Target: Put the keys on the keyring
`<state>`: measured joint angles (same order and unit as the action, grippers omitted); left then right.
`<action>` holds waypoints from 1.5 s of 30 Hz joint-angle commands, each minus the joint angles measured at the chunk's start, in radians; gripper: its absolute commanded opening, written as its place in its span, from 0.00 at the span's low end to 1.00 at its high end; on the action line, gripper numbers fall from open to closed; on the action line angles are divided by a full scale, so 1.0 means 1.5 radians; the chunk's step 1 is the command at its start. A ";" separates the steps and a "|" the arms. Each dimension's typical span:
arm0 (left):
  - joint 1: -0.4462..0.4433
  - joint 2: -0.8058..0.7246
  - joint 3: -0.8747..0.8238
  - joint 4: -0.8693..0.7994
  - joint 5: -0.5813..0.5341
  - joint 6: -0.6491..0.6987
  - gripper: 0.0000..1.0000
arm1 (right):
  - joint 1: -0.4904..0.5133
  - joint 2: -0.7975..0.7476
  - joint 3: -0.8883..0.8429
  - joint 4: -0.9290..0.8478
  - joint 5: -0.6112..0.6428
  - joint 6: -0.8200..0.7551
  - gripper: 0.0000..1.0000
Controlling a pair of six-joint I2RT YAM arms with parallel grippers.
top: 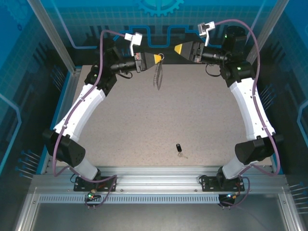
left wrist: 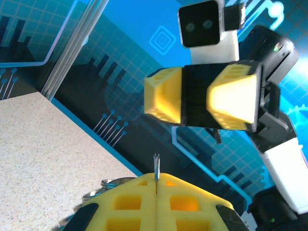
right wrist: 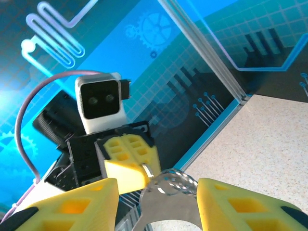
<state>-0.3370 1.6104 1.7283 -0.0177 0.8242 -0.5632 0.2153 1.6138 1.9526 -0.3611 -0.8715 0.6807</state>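
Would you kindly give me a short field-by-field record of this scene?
left gripper: jaws shut on the keyring, raised above the table
right gripper: jaws open, facing the left one, the keyring between them
chain: hangs below the keyring
key: lies on the table near the arm bases, untouched

Speckled beige tabletop (top: 144,115): matt, finely grainy. Small key (top: 179,148), lower centre: glossy black plastic head, bright silver metal blade. Bright silver oval keyring (right wrist: 168,208): smooth shiny metal, with a shiny thin beaded chain (top: 157,77). Yellow fingers (right wrist: 72,207) of the right gripper (right wrist: 158,187): matt moulded plastic.
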 commanded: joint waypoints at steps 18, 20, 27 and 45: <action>-0.002 0.004 0.093 -0.153 0.098 0.128 0.00 | 0.085 0.068 0.151 -0.238 -0.015 -0.226 0.39; -0.002 0.005 0.092 -0.153 0.098 0.128 0.00 | 0.089 0.069 0.151 -0.237 -0.016 -0.226 0.37; -0.002 0.007 0.091 -0.154 0.101 0.128 0.00 | 0.093 0.078 0.151 -0.238 -0.022 -0.223 0.25; -0.005 0.021 0.092 -0.136 0.088 0.104 0.00 | 0.095 0.074 0.111 -0.226 -0.040 -0.225 0.00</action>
<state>-0.3355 1.6218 1.8301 -0.2573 0.9443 -0.3935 0.3454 1.7336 2.1509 -0.7036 -0.9215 0.3355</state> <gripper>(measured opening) 0.052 0.042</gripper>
